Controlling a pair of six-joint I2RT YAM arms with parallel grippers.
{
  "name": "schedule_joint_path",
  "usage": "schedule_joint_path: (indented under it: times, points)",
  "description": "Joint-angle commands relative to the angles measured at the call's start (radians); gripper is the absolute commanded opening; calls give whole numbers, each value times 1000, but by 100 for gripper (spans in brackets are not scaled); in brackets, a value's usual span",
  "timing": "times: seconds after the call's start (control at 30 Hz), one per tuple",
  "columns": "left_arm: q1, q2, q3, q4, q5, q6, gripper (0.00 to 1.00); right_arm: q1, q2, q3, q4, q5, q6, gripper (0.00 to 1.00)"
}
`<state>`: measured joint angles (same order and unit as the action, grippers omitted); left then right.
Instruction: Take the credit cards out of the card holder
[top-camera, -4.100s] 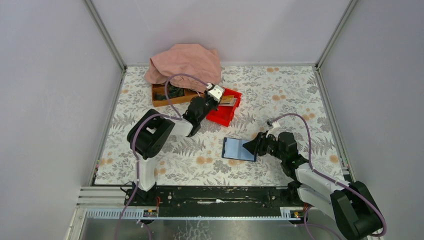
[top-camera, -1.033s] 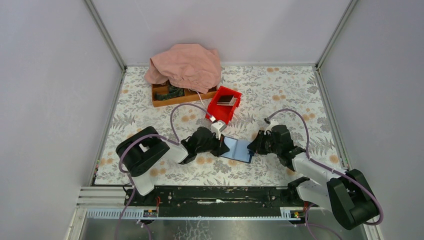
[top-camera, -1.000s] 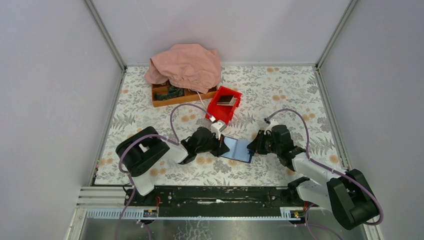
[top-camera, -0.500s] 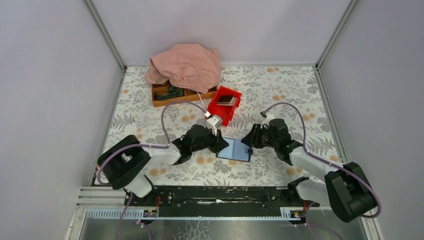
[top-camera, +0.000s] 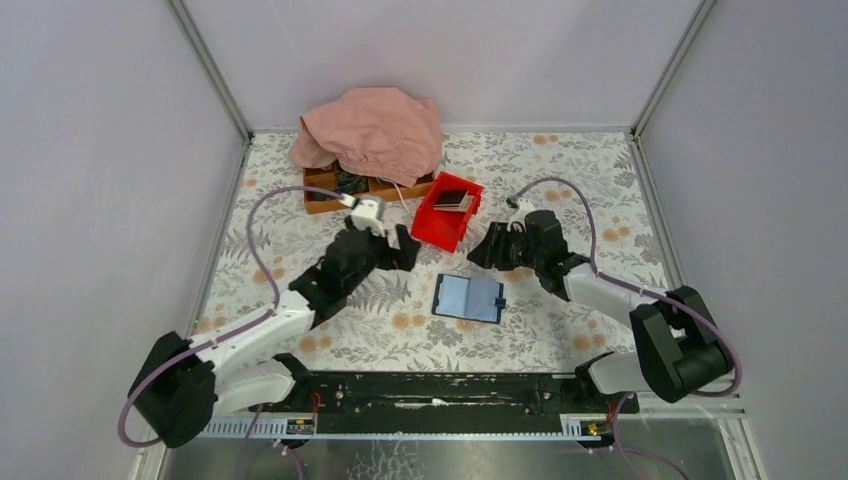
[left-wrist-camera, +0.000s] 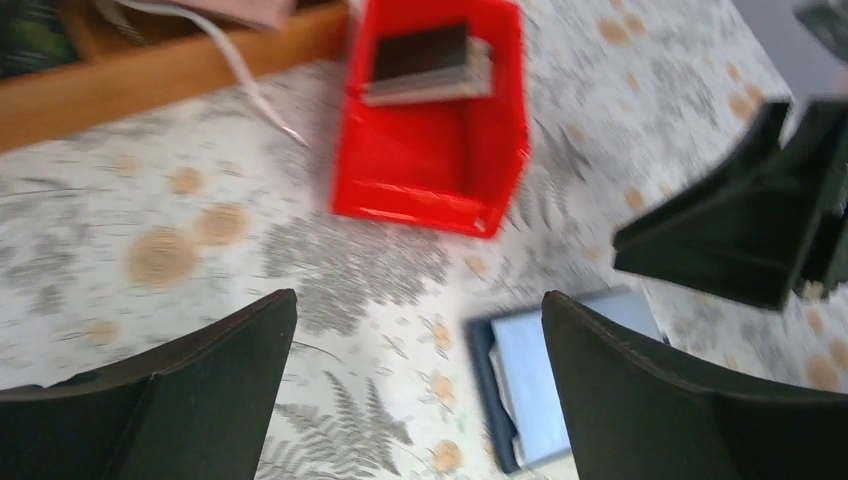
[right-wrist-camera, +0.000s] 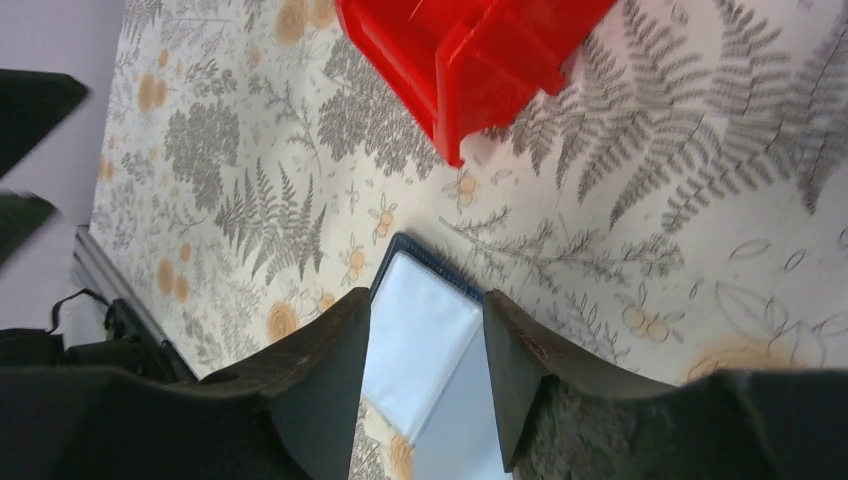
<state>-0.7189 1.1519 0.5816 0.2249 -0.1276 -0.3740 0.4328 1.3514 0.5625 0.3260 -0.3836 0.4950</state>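
The card holder (top-camera: 468, 297) lies open and flat on the flowered table, its light blue-grey panels up; it also shows in the left wrist view (left-wrist-camera: 560, 385) and the right wrist view (right-wrist-camera: 420, 340). Neither gripper touches it. My left gripper (top-camera: 403, 248) (left-wrist-camera: 418, 300) hovers behind and to its left, jaws wide open and empty. Behind the holder on the right, my right gripper (top-camera: 480, 252) (right-wrist-camera: 425, 297) is open with nothing between its fingers. A small stack of dark and grey credit cards (top-camera: 452, 199) (left-wrist-camera: 425, 65) rests in the red bin (top-camera: 436, 229). Whether cards sit inside the holder I cannot tell.
The red bin (left-wrist-camera: 430, 190) (right-wrist-camera: 480, 50) stands just behind the two grippers. A wooden tray (top-camera: 322, 202) sits at the back left, half covered by a pink cloth (top-camera: 370, 125). Grey walls close in the table on three sides.
Both grippers opened, let go of the card holder's ends and drew back from it towards the bin. The holder now lies free on the table, shifted slightly left.
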Motion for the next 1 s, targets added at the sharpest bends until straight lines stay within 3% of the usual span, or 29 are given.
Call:
schedule_joint_path:
  times: [0.0, 0.2, 0.43, 0.67, 0.97]
  points:
    - [51, -121, -54, -32, -147, -23, 100, 12, 49, 98, -25, 98, -104, 54]
    - [65, -139, -106, -6, -207, -51, 100, 12, 31, 37, 45, 340, -182, 57]
    - [150, -118, -176, 95, -37, -136, 100, 11, 19, -89, 181, 459, -218, 57]
    - [162, -47, -138, 15, -82, -161, 100, 11, 32, -92, 178, 444, -201, 56]
    - [163, -28, -142, 41, -58, -146, 100, 12, 54, -83, 172, 441, -199, 55]
